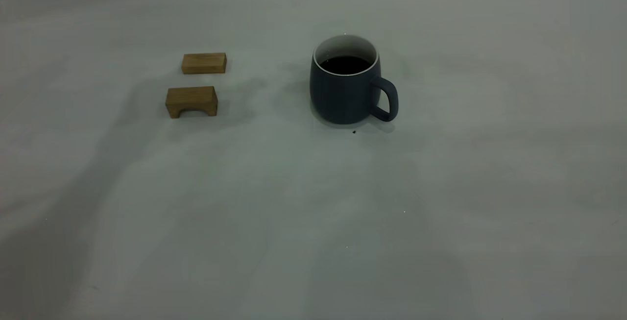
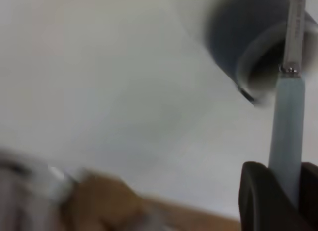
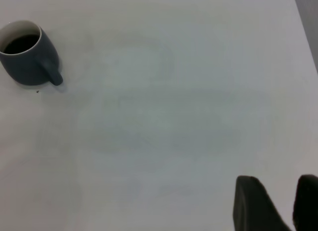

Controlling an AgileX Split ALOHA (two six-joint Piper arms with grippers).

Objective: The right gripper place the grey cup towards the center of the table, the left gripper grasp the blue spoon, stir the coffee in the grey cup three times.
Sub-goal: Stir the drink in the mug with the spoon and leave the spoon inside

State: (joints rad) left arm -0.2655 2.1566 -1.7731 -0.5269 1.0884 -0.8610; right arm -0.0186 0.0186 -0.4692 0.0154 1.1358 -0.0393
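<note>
1. Slate-grey glazed ceramic, white inside: the grey cup (image 1: 346, 87) stands upright near the middle of the table (image 1: 313, 222), its handle turned toward the right arm's side, with dark coffee (image 1: 346, 64) well below the rim.
2. The left gripper (image 2: 285, 191) is out of the exterior view. Its wrist view shows the fingers (image 2: 256, 193) clamped on the pale handle of the blue spoon (image 2: 287, 136), and the metal neck points toward the cup's mouth.
3. The right gripper (image 3: 278, 203) hangs well away from the cup over bare table, fingers apart and holding nothing.
4. Two wooden blocks (image 1: 191, 100) lie on the left arm's side, well apart from the cup.
5. Judgement on handling: the spoon is light, stiff and smooth, so a hold on the thicker blue handle suits it, though it could twist if pressed against the cup wall. The cup looks heavy and stable, yet hard and breakable, and the liquid could slop.
6. A tiny dark speck (image 1: 353, 132) sits just in front of the cup.
</note>
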